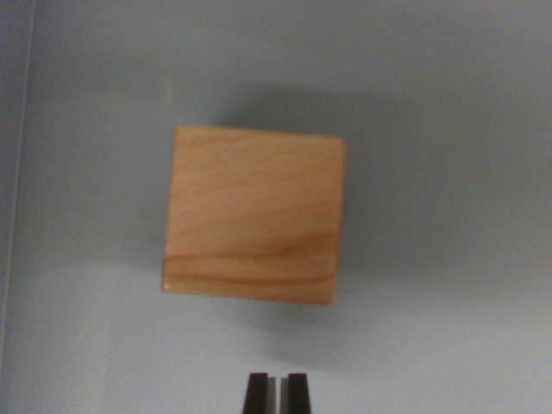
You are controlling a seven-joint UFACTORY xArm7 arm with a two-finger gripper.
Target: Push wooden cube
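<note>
A light wooden cube (254, 216) with visible grain fills the middle of the wrist view, resting on a pale grey surface (448, 285). It looks slightly blurred and casts a soft shadow up and to the wrist view's right. My gripper (277, 392) shows only as two dark fingertips at the bottom edge, just below the cube's near side and apart from it. The fingertips stand almost together with a thin sliver between them and nothing held.
A faint vertical seam or edge (19, 172) runs down the wrist view's left side. The grey surface stretches around the cube on all sides.
</note>
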